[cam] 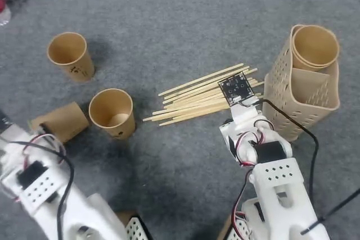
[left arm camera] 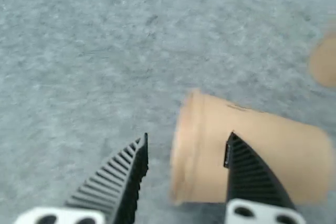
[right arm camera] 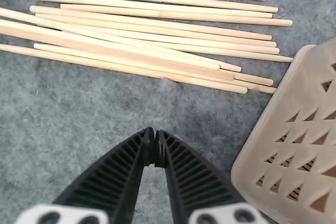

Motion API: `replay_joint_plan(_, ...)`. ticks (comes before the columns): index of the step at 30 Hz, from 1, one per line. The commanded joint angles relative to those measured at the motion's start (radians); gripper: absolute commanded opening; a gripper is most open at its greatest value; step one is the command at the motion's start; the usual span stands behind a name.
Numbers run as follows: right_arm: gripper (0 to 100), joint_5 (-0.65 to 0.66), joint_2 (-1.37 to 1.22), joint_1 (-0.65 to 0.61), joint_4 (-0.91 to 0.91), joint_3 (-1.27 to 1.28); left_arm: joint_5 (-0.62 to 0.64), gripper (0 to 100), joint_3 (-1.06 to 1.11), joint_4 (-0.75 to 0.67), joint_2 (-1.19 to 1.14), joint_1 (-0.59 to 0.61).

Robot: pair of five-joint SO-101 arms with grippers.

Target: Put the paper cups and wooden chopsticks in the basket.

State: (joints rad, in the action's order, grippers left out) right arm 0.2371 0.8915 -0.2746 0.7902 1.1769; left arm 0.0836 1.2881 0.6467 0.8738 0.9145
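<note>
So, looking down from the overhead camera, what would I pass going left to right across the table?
Tipped-over paper cup → upright paper cup beside it → pile of wooden chopsticks → basket with stacked cups inside.

A cup on its side (left arm camera: pixel 262 156) lies on the surface (cam: pixel 185 26) directly in front of the left pincer (left arm camera: pixel 188 136), with its rim end in the gap between the jaws. An upright cup (cam: pixel 112 112) stands just to the right of it, and a second upright cup (cam: pixel 70 54) stands farther ahead. The chopsticks (right arm camera: pixel 147 40) lie bundled just ahead of the right pincer (right arm camera: pixel 155 131). The basket (right arm camera: pixel 294 145) stands close on its right, with stacked cups (cam: pixel 315 48) in its far end.
</note>
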Motion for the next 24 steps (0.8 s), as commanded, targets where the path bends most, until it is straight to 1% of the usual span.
replay_joint_plan(1, 0.9, -0.011, 0.027, 0.008, -0.015, -0.011, 0.054, 23, 0.008, -0.031, 0.012, -0.104)
replay_joint_plan(6, 0.9, -0.011, 0.03, 0.008, -0.015, -0.011, 0.072, 23, 0.008, -0.015, 0.012, -0.178)
replay_joint_plan(12, 0.9, -0.011, 0.03, 0.008, -0.018, -0.011, 0.071, 23, -0.018, 0.089, 0.014, -0.264)
replay_joint_plan(15, 0.9, -0.011, 0.03, 0.008, -0.018, -0.011, 0.071, 23, -0.036, 0.149, 0.014, -0.284)
replay_joint_plan(21, 0.9, -0.011, 0.03, 0.008, -0.016, -0.009, 0.064, 14, -0.025, 0.173, 0.014, -0.302)
replay_joint_plan(24, 0.9, -0.011, 0.03, 0.008, -0.016, -0.009, 0.064, 13, -0.027, 0.17, 0.014, -0.302)
